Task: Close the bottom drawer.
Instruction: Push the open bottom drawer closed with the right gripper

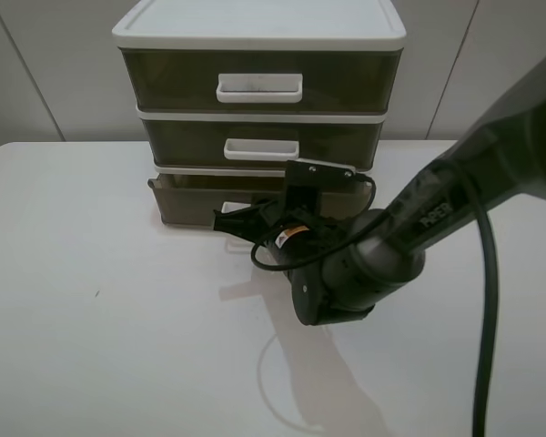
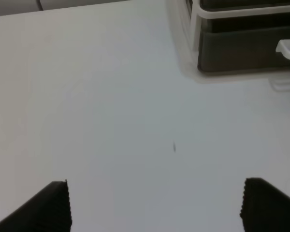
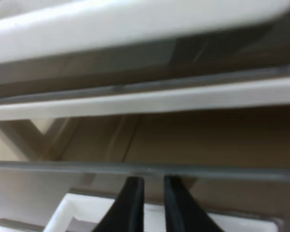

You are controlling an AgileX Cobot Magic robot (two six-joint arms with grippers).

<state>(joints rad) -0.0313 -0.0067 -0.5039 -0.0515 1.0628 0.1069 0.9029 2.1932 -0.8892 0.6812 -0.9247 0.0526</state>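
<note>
The right gripper [image 3: 152, 205] has its fingers drawn almost together, with only a thin slit between. Their tips sit at the white handle [image 3: 84, 211] of the bottom drawer [image 1: 189, 198] straight ahead. I'd judge that a blunt nose for pushing, not a grip. The drawer juts slightly out under the middle drawer [image 1: 182, 141]. Behind the gripper, the arm [image 1: 437, 214] stretches low. The left gripper [image 2: 159, 208] hangs spread wide over the table [image 2: 111, 96].

bottom drawer [image 1: 187, 200] partly hidden, left tool [image 2: 154, 205] cropped
</note>
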